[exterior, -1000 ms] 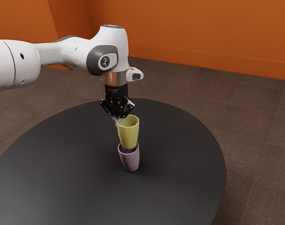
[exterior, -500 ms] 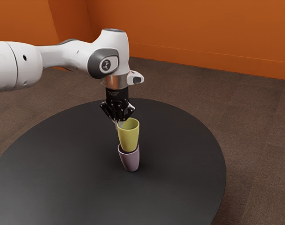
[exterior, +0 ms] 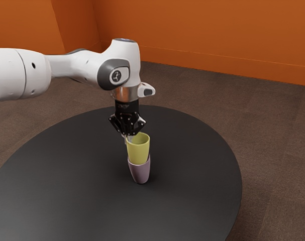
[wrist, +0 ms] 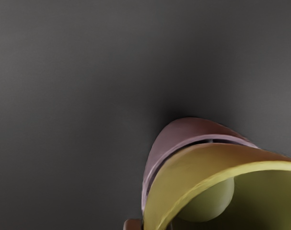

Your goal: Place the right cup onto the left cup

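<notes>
Downward has moved the tapered, smooth yellow cup (exterior: 138,151) since the earlier frames, together with the black two-finger gripper (exterior: 127,139), and it is now deeper inside the tapered, smooth lilac cup (exterior: 140,174).

Behind everything is the plain orange wall (exterior: 202,30), and below it lies the brown carpeted floor (exterior: 273,125). On this floor side of the wall is the round black table (exterior: 67,175). The white jointed arm (exterior: 79,65) comes from the exterior view's left and reaches over the table, with its hand pointing down.

On the table, the lilac cup stands with its mouth up. The yellow cup is also mouth up, its lower part inside the lilac cup and its upper part above that rim. In the wrist view, one narrow dark gap is seen between their walls.

The gripper is closed on the yellow cup's wall near the rim, one finger outside and the other inside.
</notes>
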You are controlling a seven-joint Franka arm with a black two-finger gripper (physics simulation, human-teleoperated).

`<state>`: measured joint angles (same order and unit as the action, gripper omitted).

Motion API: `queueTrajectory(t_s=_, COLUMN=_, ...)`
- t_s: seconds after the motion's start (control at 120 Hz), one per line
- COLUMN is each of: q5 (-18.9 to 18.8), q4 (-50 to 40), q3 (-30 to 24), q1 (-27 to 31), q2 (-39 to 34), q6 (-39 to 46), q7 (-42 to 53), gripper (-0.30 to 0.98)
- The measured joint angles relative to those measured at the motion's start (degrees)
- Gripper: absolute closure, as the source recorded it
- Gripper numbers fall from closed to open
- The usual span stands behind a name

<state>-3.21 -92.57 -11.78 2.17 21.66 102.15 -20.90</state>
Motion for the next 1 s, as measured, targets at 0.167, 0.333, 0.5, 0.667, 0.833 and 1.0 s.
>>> queueTrajectory(t_s=0.167, q5=0.51, q4=-0.07, q3=0.01, q1=0.11, q2=0.10, q6=0.45, q7=0.26, gripper=0.45)
queueTrajectory(t_s=0.333, q5=0.75, q4=-0.08, q3=0.04, q1=0.05, q2=-0.95, q6=0.99, q7=0.88, gripper=0.20)
queueTrajectory(t_s=0.5, q5=1.21, q4=-0.03, q3=0.00, q1=0.04, q2=-5.26, q6=-0.21, q7=1.38, gripper=0.09)
queueTrajectory(t_s=0.667, q5=2.17, q4=0.48, q3=-0.29, q1=0.02, q2=-9.94, q6=-3.80, q7=1.76, gripper=0.04)
queueTrajectory(t_s=0.833, q5=2.85, q4=2.95, q3=0.02, q1=0.03, q2=-14.06, q6=-9.22, q7=2.08, gripper=0.02)
queueTrajectory(t_s=1.0, q5=2.89, q4=7.99, q3=2.22, q1=0.34, q2=-16.25, q6=-13.84, q7=4.32, gripper=0.01)
